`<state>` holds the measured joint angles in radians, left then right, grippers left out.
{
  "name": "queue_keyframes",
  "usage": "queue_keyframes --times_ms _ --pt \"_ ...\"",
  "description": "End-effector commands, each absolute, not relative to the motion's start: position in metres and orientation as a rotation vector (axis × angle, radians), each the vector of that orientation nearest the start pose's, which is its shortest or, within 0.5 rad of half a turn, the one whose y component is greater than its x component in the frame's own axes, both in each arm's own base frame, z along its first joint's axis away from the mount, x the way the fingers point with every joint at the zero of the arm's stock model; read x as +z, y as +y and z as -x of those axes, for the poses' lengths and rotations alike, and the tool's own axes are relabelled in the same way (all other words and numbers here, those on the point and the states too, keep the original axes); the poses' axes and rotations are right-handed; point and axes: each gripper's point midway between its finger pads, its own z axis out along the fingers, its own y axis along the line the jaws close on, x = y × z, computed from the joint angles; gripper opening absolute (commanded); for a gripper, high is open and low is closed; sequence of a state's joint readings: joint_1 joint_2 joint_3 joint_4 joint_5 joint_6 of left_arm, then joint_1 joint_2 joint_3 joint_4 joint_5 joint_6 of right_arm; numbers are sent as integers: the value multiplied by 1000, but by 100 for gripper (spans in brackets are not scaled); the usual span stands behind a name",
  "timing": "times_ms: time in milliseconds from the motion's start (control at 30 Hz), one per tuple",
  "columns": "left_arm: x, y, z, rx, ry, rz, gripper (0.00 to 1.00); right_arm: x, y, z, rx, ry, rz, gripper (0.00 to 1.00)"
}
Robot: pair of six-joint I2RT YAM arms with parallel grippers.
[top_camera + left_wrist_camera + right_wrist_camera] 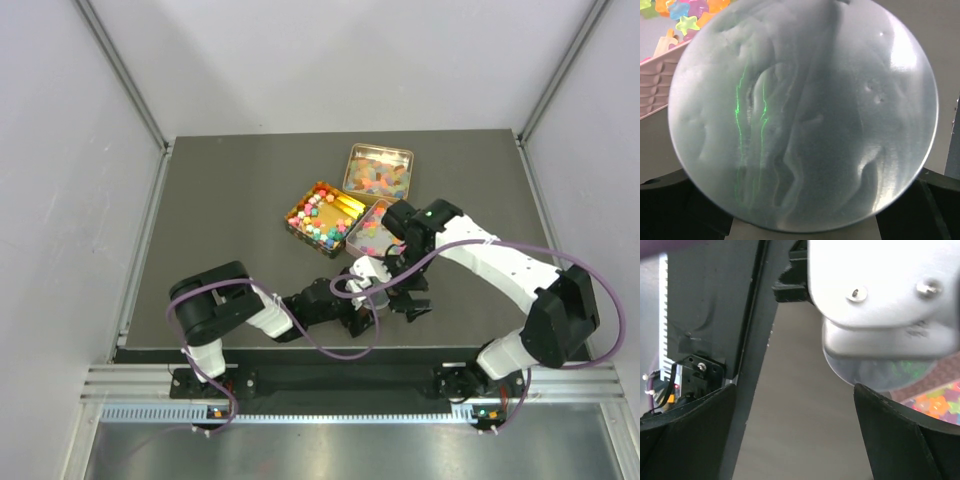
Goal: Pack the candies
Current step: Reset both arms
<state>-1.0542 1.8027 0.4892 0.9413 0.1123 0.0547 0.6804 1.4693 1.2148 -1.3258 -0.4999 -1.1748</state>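
Candies sit in their tins while both grippers meet in the lower middle of the overhead view.

The candies (322,216) fill three open tins (380,147) set close together just above the centre of the overhead view, and a few also show in the upper left corner of the left wrist view. The right gripper (794,390) has its fingers wide apart with nothing between them. A translucent disc (800,115) covers nearly the whole view of the left gripper (362,300), so it cannot be told whether it grips the disc or is free. The pieces are probably very light. The star-shaped pieces look hard and may slip or roll, and the gummy ones look soft. A gentle pinch on two flat sides of one piece seems safest.
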Motion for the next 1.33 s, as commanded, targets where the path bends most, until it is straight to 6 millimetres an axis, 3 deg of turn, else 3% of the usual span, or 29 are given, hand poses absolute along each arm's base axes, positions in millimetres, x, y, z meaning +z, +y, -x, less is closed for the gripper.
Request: queue_keyframes --times_ms 0,133,233,267,333,367,433,467,533,567,633,733,767,800,833,867,900,933,967,1000,1033,1100,1133,1167,1300 --pt "-19 -346 -187 -606 1784 -1238 99 166 171 -156 656 1794 2279 100" --pt "-14 -343 -188 -584 1802 -1250 99 183 170 -174 602 1801 2207 100" --pt "-11 -334 -176 -596 1815 -1317 98 192 172 -191 568 1814 2136 99" --pt "4 -335 -176 -607 1791 -1308 99 195 172 -196 564 1818 2106 100" --pt "8 -328 -170 -600 1816 -1339 99 201 170 -213 567 1875 1975 100" --pt "27 -330 -170 -618 1783 -1327 99 203 171 -228 543 1876 1903 100" --pt "33 -321 -162 -617 1809 -1373 99 204 158 -246 554 1971 1730 100" --pt "52 -322 -157 -655 1767 -1378 99 207 157 -261 532 1965 1662 100" --pt "63 -313 -151 -647 1774 -1412 99 200 138 -280 493 2096 1472 100" --pt "84 -310 -156 -627 1747 -1364 99 199 134 -292 469 2144 1365 100" --pt "118 -299 -168 -560 1729 -1277 99 188 105 -313 383 2256 1175 100" --pt "156 -276 -209 -380 1743 -1116 99 181 75 -339 283 2349 876 100" --pt "156 -256 -230 -312 1819 -1041 99 177 70 -343 259 2378 774 100" --pt "177 -250 -252 -293 1830 -948 99 181 64 -353 202 2353 726 100" --pt "175 -239 -271 -261 1883 -881 99 183 61 -359 167 2338 678 100" --pt "178 -208 -303 -206 1944 -717 99 181 57 -362 146 2349 599 100" --pt "196 -196 -324 -181 1937 -628 99 185 47 -373 64 2332 540 100" --pt "194 -172 -347 -127 1972 -540 99 187 40 -378 18 2328 493 100" --pt "205 -166 -361 -105 1940 -512 99 192 32 -383 -27 2325 434 100" --pt "218 -159 -373 -81 1902 -484 99 195 18 -388 -118 2321 389 100" --pt "220 -144 -386 -26 1888 -445 99 200 9 -393 -158 2298 355 100" --pt "234 -134 -400 23 1837 -424 99 205 -10 -397 -193 2296 319 100" --pt "230 -128 -406 44 1848 -417 99 206 -14 -397 -177 2299 329 100" --pt "231 -126 -409 53 1849 -417 99 209 -31 -398 -186 2297 273 100" --pt "234 -127 -422 83 1842 -447 99 227 -34 -407 -143 2209 194 100"
